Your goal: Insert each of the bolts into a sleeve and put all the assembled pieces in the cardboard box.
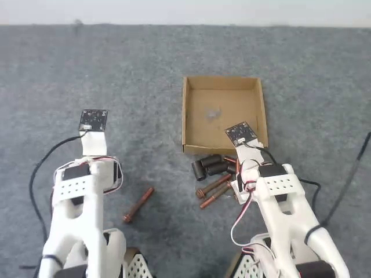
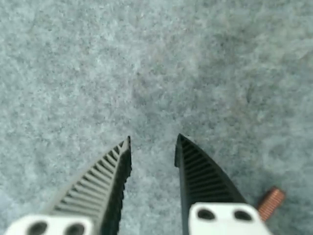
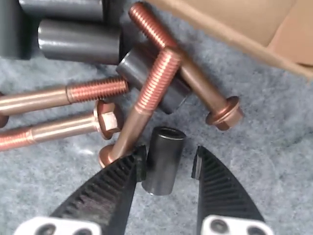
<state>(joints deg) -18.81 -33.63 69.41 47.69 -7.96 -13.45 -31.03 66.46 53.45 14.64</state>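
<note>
1. Left arm: I see it at the near left of the desk, which has a grey felt-like cover.
2. Left pincer: the jaws stand apart with nothing between them. Bare grey cover lies below the fingertips.
3. Lone bolt: this copper-coloured bolt lies flat and slanted on the desk, just right of the left arm and well apart from the other parts. In the left wrist view one end shows beside a finger.
4. Cardboard box: it sits open-topped right of centre, farther away than both arms.
5. Parts pile: the pile lies just near of the box's near wall. Dark sleeves lie side by side closest to the box, and two bolts lie slanted just near of them.
6. Crossed bolts: in the right wrist view one bolt rests over a flanged bolt and a tilted sleeve.
7. Right arm: it stands at the near right, with its wrist over the right end of the pile.
8. Right pincer: the jaws are open and straddle a single short sleeve that lies on the desk. One finger is just beside it; a gap shows at the other.
</note>
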